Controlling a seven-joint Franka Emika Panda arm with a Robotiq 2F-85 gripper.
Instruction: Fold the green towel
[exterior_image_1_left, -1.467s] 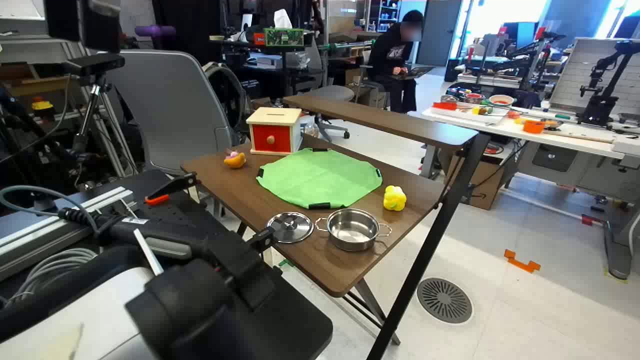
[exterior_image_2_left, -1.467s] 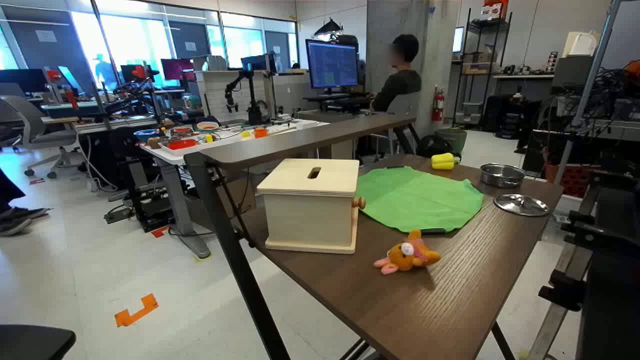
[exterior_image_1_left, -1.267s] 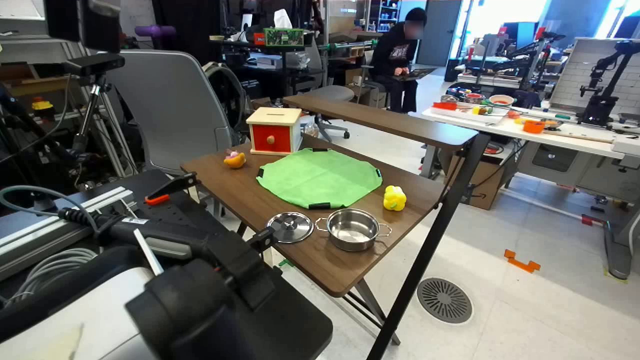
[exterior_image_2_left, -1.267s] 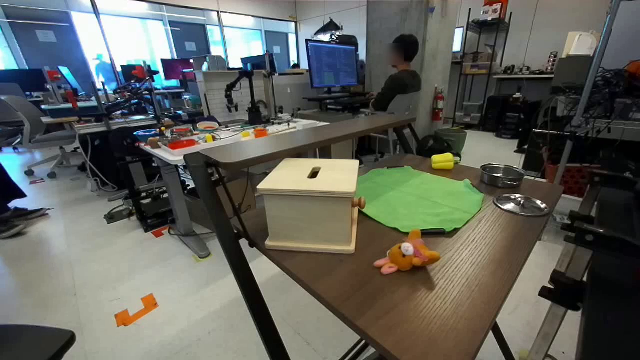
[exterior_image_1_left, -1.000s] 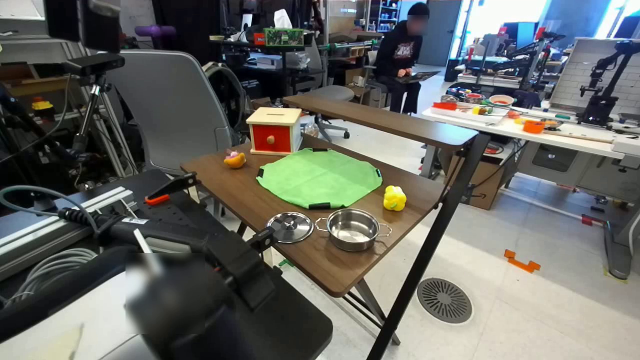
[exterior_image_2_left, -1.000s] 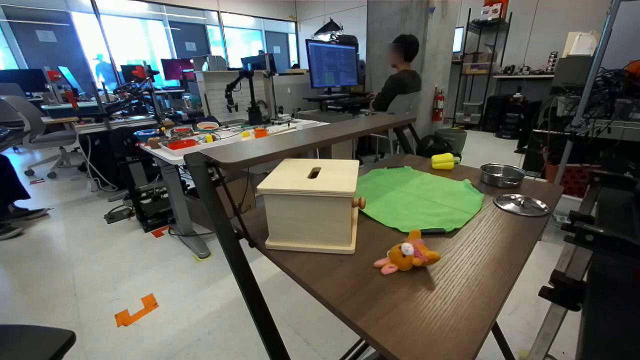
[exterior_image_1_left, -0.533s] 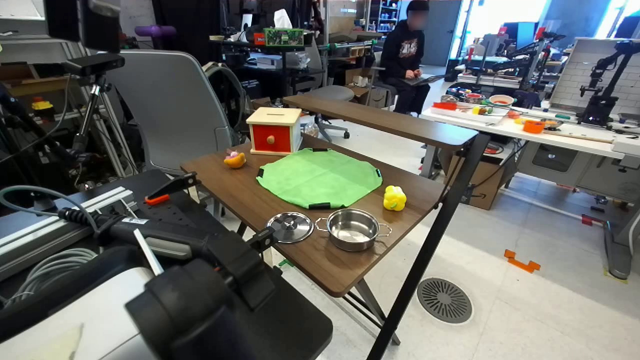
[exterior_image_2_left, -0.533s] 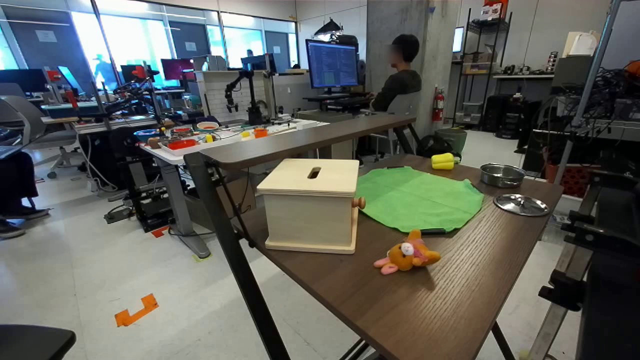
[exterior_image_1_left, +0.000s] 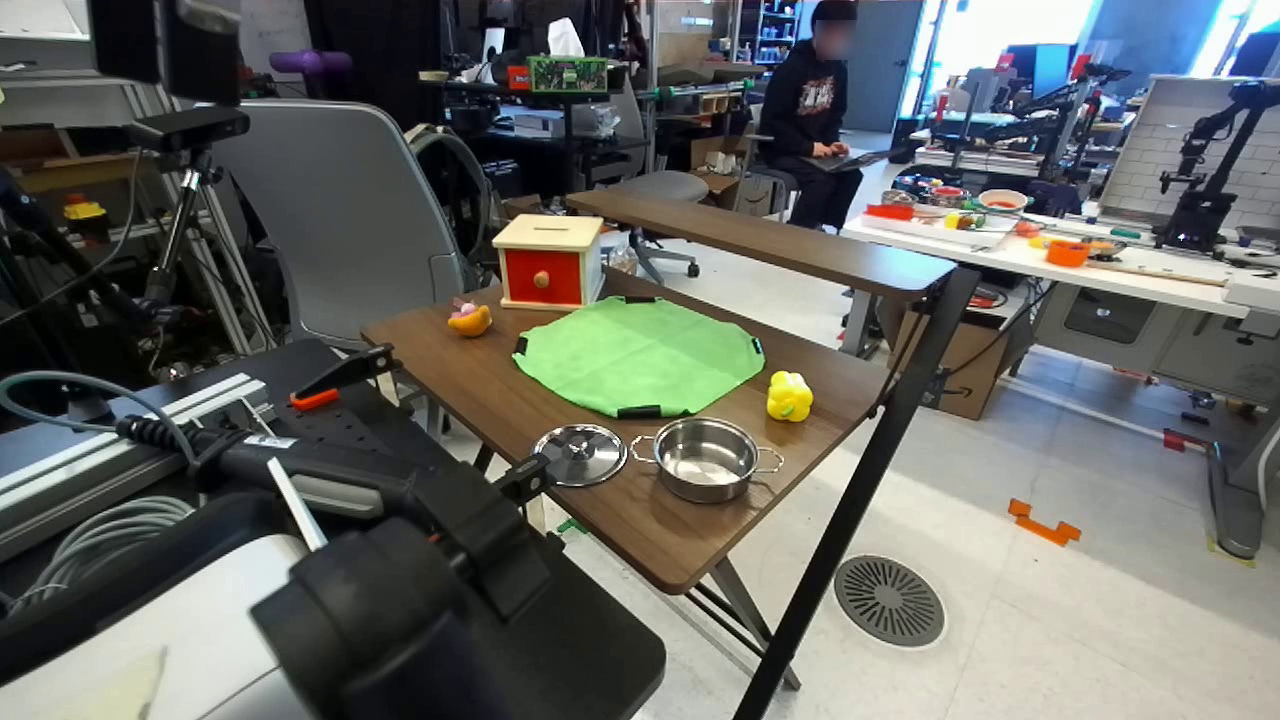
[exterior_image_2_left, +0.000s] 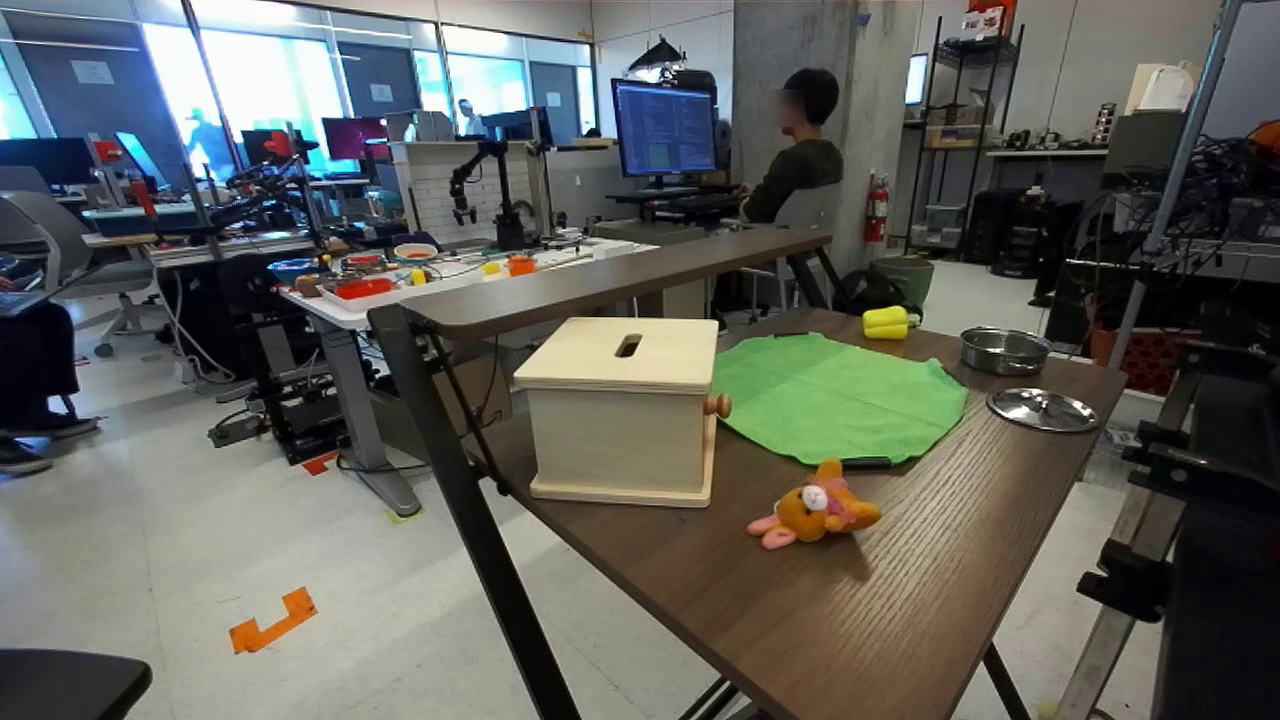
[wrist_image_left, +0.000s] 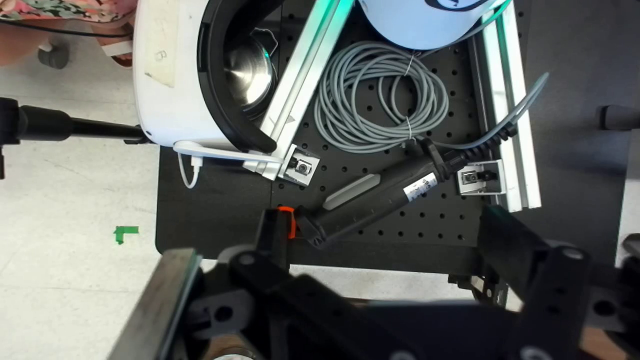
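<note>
Spread wide, my claw (wrist_image_left: 387, 227) sits at the bottom of the wrist view, its two fingers (wrist_image_left: 275, 237) well apart in front of a black perforated plate (wrist_image_left: 420, 225); only that view shows the claw plainly. Both exterior views take in the brown desk (exterior_image_2_left: 950, 540) with its raised shelf (exterior_image_1_left: 760, 240), and on this desk, between a wooden box (exterior_image_1_left: 550, 262) and a steel pot (exterior_image_1_left: 705, 465), lies the green towel (exterior_image_1_left: 640, 355). It is bright lime, laid out flat, many-sided in outline and faintly creased. In an exterior view I count dark strips (exterior_image_1_left: 638, 411) at four places on its rim; in an exterior view the box (exterior_image_2_left: 615, 430) stands in front of one edge. That box turns a red front (exterior_image_1_left: 520, 275) to me in an exterior view, a bare pale side (exterior_image_2_left: 615, 445) in an exterior view. Partly covered by a white headset (wrist_image_left: 170, 115), a steel vessel (wrist_image_left: 247, 75) shows in the wrist view alone. In an exterior view I look down into the pot, a steel lid (exterior_image_1_left: 590, 468) lying flat just beside it. An orange plush toy (exterior_image_2_left: 815, 508) lies on the desk near the box; its round white patch (exterior_image_2_left: 815, 497) I can make out only in an exterior view. Near the towel sits a yellow pepper (exterior_image_1_left: 790, 395).
</note>
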